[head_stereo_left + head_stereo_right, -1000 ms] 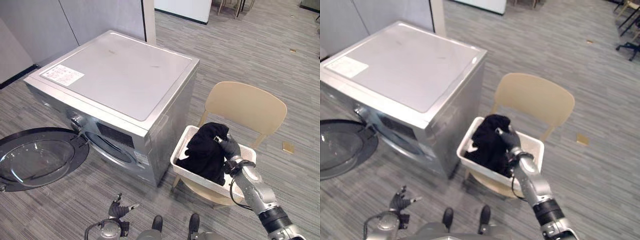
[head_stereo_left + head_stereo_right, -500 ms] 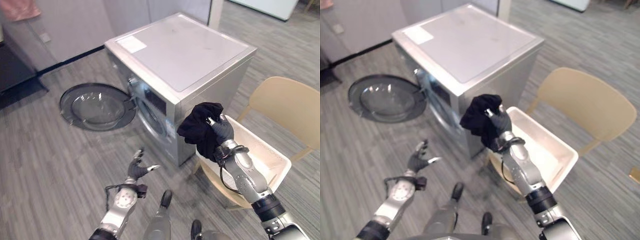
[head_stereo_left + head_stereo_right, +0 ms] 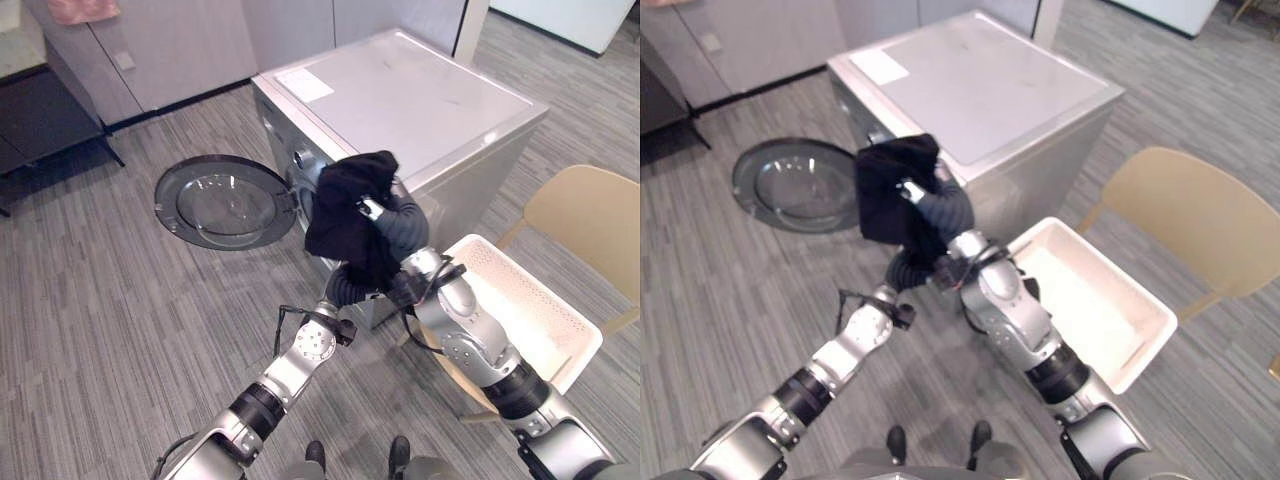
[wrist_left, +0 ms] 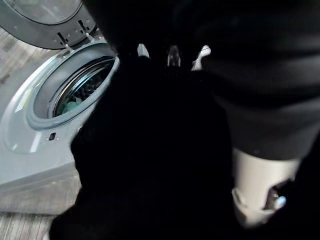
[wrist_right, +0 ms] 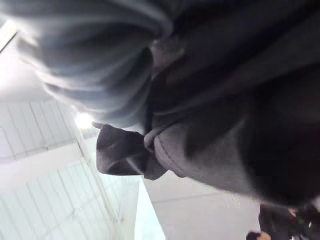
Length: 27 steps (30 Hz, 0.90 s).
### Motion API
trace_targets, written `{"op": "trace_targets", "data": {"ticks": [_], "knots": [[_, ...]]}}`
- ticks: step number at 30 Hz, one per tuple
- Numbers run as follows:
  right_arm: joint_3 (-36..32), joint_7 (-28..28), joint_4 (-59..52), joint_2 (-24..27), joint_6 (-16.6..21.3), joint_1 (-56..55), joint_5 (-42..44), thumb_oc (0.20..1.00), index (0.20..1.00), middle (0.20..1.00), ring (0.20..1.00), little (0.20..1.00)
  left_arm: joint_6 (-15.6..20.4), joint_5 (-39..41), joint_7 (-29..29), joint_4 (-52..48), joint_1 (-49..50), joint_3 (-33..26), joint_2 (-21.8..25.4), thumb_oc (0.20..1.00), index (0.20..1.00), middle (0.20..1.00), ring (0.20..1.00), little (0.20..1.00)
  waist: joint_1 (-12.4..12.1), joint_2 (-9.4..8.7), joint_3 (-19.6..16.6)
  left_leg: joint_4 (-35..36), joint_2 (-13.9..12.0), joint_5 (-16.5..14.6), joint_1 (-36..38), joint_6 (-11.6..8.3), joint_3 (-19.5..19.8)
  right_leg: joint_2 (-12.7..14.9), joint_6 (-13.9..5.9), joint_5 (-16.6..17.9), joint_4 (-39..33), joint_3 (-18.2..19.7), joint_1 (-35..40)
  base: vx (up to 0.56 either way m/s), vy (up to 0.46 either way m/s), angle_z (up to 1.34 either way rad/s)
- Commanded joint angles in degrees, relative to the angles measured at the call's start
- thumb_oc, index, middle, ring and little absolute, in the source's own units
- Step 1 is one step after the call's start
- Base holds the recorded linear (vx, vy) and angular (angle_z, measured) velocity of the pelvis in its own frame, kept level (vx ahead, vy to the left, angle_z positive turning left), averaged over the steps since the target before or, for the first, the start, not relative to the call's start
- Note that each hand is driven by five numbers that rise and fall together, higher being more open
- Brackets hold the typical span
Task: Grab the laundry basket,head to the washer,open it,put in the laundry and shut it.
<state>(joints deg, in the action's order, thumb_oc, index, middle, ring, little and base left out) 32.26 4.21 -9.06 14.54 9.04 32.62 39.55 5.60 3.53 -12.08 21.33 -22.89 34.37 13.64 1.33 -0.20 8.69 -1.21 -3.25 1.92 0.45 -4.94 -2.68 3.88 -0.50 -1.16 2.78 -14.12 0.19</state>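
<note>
The right hand (image 3: 385,222) is curled round a bunched black garment (image 3: 345,205) and holds it aloft in front of the washer (image 3: 420,110), clear of the floor and of the white laundry basket (image 3: 530,310), which sits on a tan chair (image 3: 585,215) at about four o'clock from the hand. The cloth hangs with its long axis roughly vertical, the bulk drooping below the grip toward six o'clock. The left hand (image 4: 172,54) has its fingers buried in the lower folds of the same cloth, and they are spread, not pinching. What the next move turns on is the drum opening (image 4: 75,87): in the left wrist view it lies just beyond and to one side of the hanging cloth, facing outward with some laundry already visible inside. In the head views the garment hides the opening, with the round door (image 3: 222,203) swung wide at about nine o'clock from the hand. The right hand, carrying the weight, looks nearer the opening; the garment probably needs to go down and forward into it, lower end first.
</note>
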Motion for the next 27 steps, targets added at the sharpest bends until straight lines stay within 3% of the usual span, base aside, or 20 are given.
{"op": "trace_targets", "data": {"ticks": [1,2,3,4,8,9,10,13,14,15,16,22,23,27], "knots": [[-0.25,-1.18,-2.68,-3.98,4.24,4.86,4.84,0.200,0.200,0.200,0.200,0.200,1.51,-3.90,-1.98,7.17,-7.45,3.44,-1.95,1.000,1.000,1.000,1.000,1.000,-0.70,-2.94,-5.05,6.21,1.63,-2.61,-0.12,1.74,-0.65,-0.08,-4.50,-4.91,-1.96,2.33,1.85,-0.01,0.084,0.13],[-0.25,-1.20,-2.68,-4.10,4.28,4.86,5.21,0.200,0.200,0.200,0.200,0.200,1.50,-4.16,-2.02,7.90,-8.23,3.63,-2.05,0.689,0.689,0.689,0.689,0.689,-0.67,-2.95,-5.14,6.21,1.66,-2.69,-0.14,1.75,-0.75,-0.02,-4.61,-4.85,-1.87,2.33,1.81,-0.01,0.084,0.09],[-0.26,-1.20,-2.68,-4.10,4.28,4.87,5.22,0.200,0.200,0.200,0.200,0.200,1.52,-4.16,-2.03,7.94,-8.25,3.64,-2.06,0.511,0.511,0.511,0.511,0.511,-0.68,-2.95,-5.14,6.21,1.66,-2.68,-0.15,1.76,-0.75,-0.02,-4.61,-4.85,-1.86,2.33,1.80,-0.01,0.033,0.05],[-0.43,-1.24,-2.78,-4.04,4.33,4.50,5.42,0.200,0.200,0.200,0.200,0.200,1.66,-4.29,-2.13,8.25,-8.71,3.56,-2.07,0.200,0.200,0.200,0.200,0.200,-0.59,-2.95,-5.23,6.21,1.70,-2.68,-0.11,1.78,-0.86,0.07,-4.73,-4.84,-1.83,2.36,1.84,-0.01,0.035,-0.03],[-1.19,-1.81,-3.24,-3.13,3.87,1.88,5.46,0.200,0.200,0.200,0.200,0.200,1.85,-3.30,-2.38,6.35,-7.27,1.72,-0.95,0.200,0.200,0.200,0.200,0.200,-0.49,-2.88,-5.35,6.21,1.89,-2.73,0.16,2.09,-1.07,0.33,-5.01,-4.52,-1.75,2.78,1.96,0.00,0.016,-0.04],[-2.53,-2.22,-3.12,-1.59,3.12,-1.87,4.46,0.247,0.247,0.247,0.247,0.247,2.08,-2.34,-2.36,4.64,-5.12,-0.36,0.16,0.200,0.200,0.200,0.200,0.200,-0.35,-2.71,-5.41,6.21,1.92,-2.83,0.44,2.32,-1.38,0.44,-5.15,-4.28,-1.87,3.09,2.03,0.00,0.016,-0.05],[-3.16,-2.47,-3.18,-0.99,2.61,-4.11,3.69,0.347,0.347,0.347,0.347,0.347,2.12,-1.75,-2.14,3.25,-3.60,-1.51,0.79,0.200,0.200,0.200,0.200,0.200,-0.44,-2.60,-5.58,6.21,1.94,-2.93,0.64,2.39,-1.67,0.43,-5.22,-4.18,-2.11,3.31,2.16,0.00,0.016,-0.14],[-6.71,-2.50,-2.04,1.80,1.12,-11.85,-1.78,0.523,0.523,0.523,0.523,0.523,2.73,0.15,-0.96,-2.24,2.84,-6.16,3.65,0.200,0.200,0.200,0.200,0.200,-0.45,-2.19,-5.70,6.21,1.92,-2.92,0.85,2.42,-2.18,0.43,-5.33,-3.87,-2.76,3.94,2.47,0.01,-0.007,-0.22],[-8.28,-2.35,-1.78,2.94,0.67,-14.14,-3.75,0.702,0.702,0.702,0.702,0.702,3.01,0.79,-0.36,-4.03,4.97,-7.64,4.79,0.200,0.200,0.200,0.200,0.200,-0.42,-2.05,-5.71,6.21,1.90,-2.90,0.90,2.42,-2.26,0.46,-5.40,-3.82,-2.90,4.05,2.53,0.00,-0.005,-0.09],[-8.28,-2.34,-1.79,2.93,0.67,-14.16,-3.75,0.702,0.702,0.702,0.702,0.702,3.00,0.79,-0.35,-4.05,4.99,-7.64,4.80,0.200,0.200,0.200,0.200,0.200,-0.43,-2.05,-5.73,6.21,1.90,-2.90,0.90,2.42,-2.26,0.46,-5.40,-3.82,-2.90,4.06,2.53,0.01,-0.033,-0.18],[-13.47,-1.82,0.48,5.96,-0.89,-21.34,-11.75,1.000,1.000,1.000,1.000,1.000,3.54,3.48,1.91,-7.48,12.04,-12.38,7.23,0.200,0.200,0.200,0.200,0.200,-0.31,-1.54,-5.44,6.21,1.90,-3.01,1.39,2.50,-2.44,0.46,-5.54,-3.79,-3.41,4.39,3.09,0.01,-0.028,-0.21],[-19.32,-1.18,5.31,9.40,-2.81,-29.01,-24.39,1.000,1.000,1.000,1.000,1.000,3.11,7.63,6.44,-9.94,21.69,-18.68,9.39,0.200,0.200,0.200,0.200,0.200,-0.32,-1.08,-5.39,6.21,1.88,-2.72,1.33,2.62,-2.48,0.43,-5.54,-3.53,-3.69,4.78,3.13,0.01,-0.034,-0.07],[-21.68,-2.08,8.20,11.63,-3.74,-32.72,-30.47,1.000,1.000,1.000,1.000,1.000,2.93,8.29,8.78,-9.48,25.55,-21.77,10.28,0.200,0.200,0.200,0.200,0.200,-0.38,-0.83,-5.10,6.21,1.88,-2.56,1.34,2.64,-2.42,0.41,-5.54,-3.57,-3.82,4.85,3.22,0.01,-0.050,-0.01],[-23.18,-4.05,15.69,13.42,-4.83,-36.67,-35.54,1.000,1.000,1.000,1.000,1.000,1.36,9.44,11.50,-5.47,30.35,-25.31,10.42,0.200,0.200,0.200,0.200,0.200,-0.41,-0.44,-4.24,6.21,1.90,-2.15,1.27,2.74,-2.05,0.32,-5.31,-4.00,-3.28,4.98,3.10,-0.01,-0.051,0.00]]}}
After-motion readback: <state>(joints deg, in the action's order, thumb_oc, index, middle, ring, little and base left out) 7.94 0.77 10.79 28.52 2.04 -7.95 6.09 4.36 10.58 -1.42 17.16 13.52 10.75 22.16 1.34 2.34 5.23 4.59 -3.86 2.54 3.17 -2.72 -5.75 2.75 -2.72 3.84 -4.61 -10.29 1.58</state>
